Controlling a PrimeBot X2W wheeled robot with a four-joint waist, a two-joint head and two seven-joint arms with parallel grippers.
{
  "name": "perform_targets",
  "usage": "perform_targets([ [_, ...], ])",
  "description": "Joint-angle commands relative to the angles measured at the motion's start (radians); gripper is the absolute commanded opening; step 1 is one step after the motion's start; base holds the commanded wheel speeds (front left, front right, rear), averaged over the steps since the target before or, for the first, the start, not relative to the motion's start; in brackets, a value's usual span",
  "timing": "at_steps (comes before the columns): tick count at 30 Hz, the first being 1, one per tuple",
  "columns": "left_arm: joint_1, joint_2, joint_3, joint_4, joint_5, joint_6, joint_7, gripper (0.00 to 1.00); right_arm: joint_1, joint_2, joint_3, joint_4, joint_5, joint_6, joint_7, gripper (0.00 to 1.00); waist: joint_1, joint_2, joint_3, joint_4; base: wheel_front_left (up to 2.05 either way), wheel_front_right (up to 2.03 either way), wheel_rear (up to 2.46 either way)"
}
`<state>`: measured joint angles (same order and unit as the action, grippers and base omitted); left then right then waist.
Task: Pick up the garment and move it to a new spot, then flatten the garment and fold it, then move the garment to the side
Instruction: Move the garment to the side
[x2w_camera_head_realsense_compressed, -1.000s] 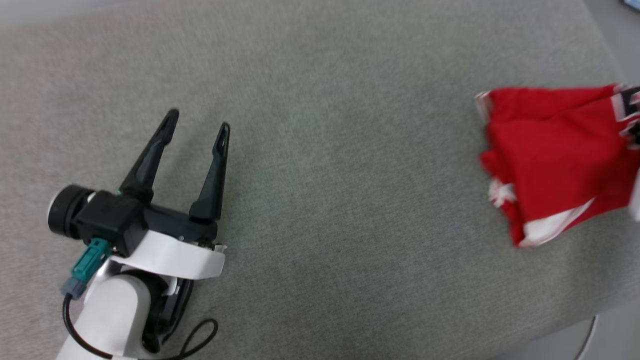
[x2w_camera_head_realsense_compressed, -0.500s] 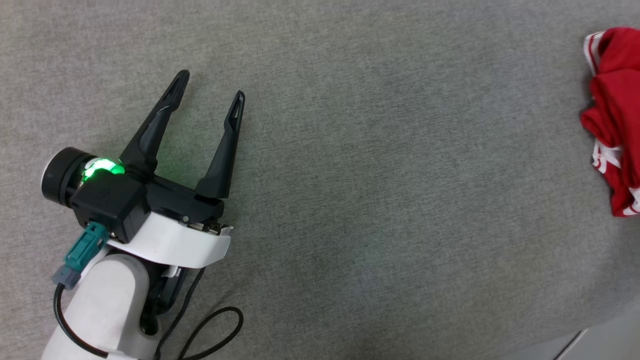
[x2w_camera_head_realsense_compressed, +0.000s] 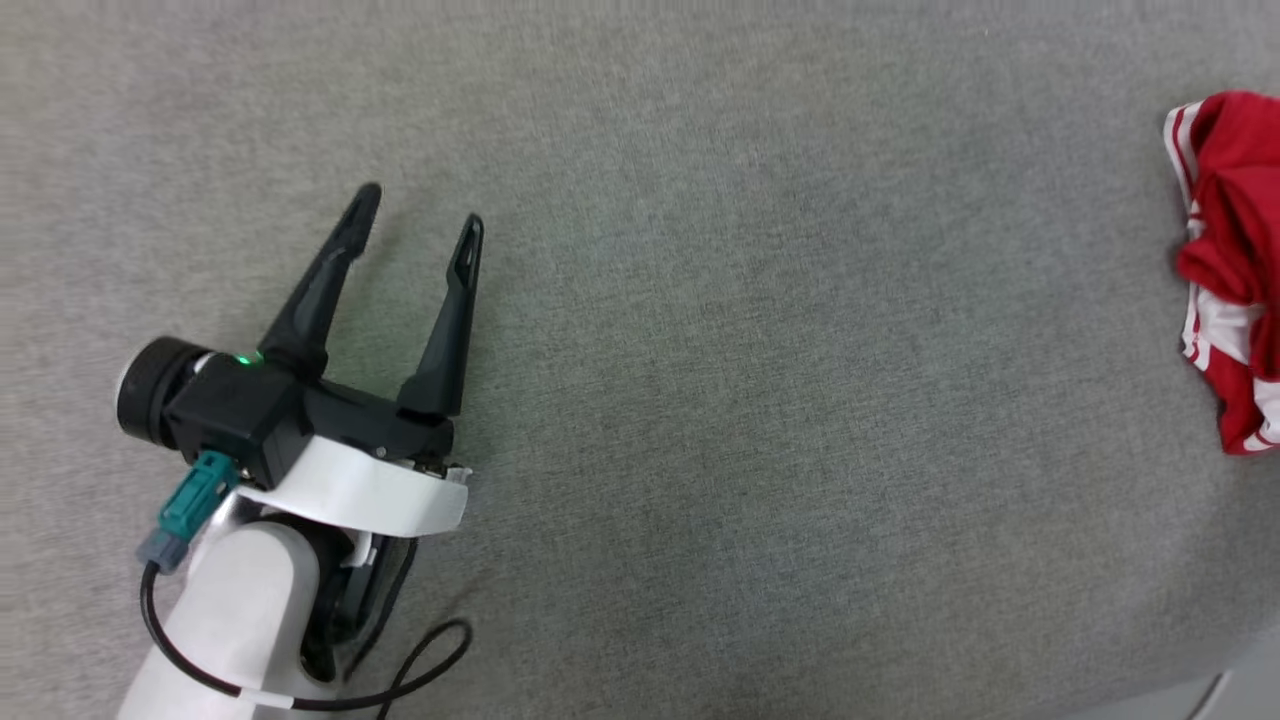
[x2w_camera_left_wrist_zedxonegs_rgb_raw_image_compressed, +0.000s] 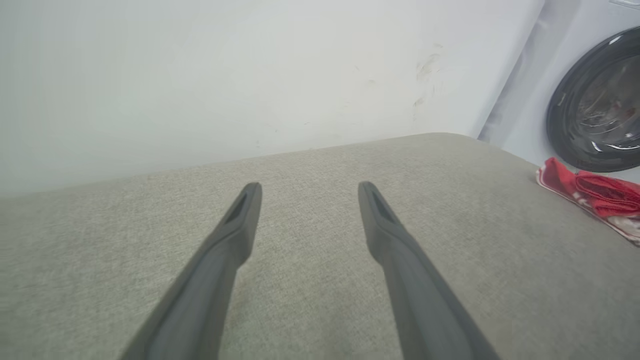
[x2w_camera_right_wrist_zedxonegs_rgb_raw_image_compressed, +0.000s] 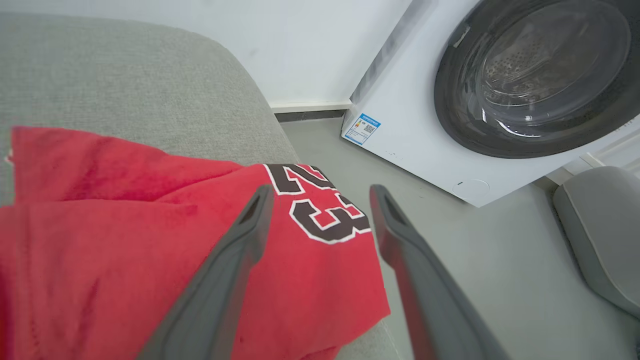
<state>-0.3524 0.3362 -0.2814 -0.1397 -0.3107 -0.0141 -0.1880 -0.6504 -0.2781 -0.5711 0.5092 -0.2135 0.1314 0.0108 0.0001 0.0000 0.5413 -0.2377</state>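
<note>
The garment (x2w_camera_right_wrist_zedxonegs_rgb_raw_image_compressed: 125, 240) lies loosely folded and a little rumpled at the edge of the counter (x2w_camera_head_realsense_compressed: 700, 400) nearest the washing machine (x2w_camera_right_wrist_zedxonegs_rgb_raw_image_compressed: 500, 100), with the left jaws and right jaws both spread wide and empty, so the task looks all but finished.

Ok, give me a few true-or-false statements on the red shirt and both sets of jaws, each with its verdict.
1. The left jaws stand open over the bare grey fabric surface. True.
2. The garment lies in the middle of that surface. False: it lies at the right edge.
3. The right jaws are clamped on the garment. False: they stand open above it, holding nothing.
4. A washing machine stands on the floor beyond the garment. True.
5. The garment's number is blue. False: it is black, outlined in white.
</note>
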Motion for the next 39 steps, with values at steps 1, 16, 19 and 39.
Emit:
perform_targets([
  [1,0.015,-0.005,0.002,0.007,-0.004,0.006,-0.006,1.0,0.021,0.006,0.006,-0.012,0.005,-0.001,-0.013,1.0,-0.0001,0.0,-0.041,0.017,0.0,0.0,0.0],
  [16,0.16,-0.093,0.022,0.133,-0.064,0.062,-0.065,1.0,0.309,0.127,0.187,-0.24,0.11,-0.001,-0.066,1.0,-0.0001,0.0,-0.307,0.149,0.0,0.0,0.0],
  [19,0.193,-0.102,0.036,0.152,-0.069,0.072,-0.07,1.0,0.365,0.135,0.241,-0.279,0.141,-0.001,-0.046,1.0,-0.0001,0.0,-0.349,0.175,0.0,0.0,0.0],
  [39,0.348,-0.082,0.062,0.255,-0.075,0.093,-0.075,1.0,0.681,0.211,0.434,-0.562,0.293,-0.001,0.022,1.0,-0.0001,0.0,-0.548,0.251,0.0,0.0,0.0],
])
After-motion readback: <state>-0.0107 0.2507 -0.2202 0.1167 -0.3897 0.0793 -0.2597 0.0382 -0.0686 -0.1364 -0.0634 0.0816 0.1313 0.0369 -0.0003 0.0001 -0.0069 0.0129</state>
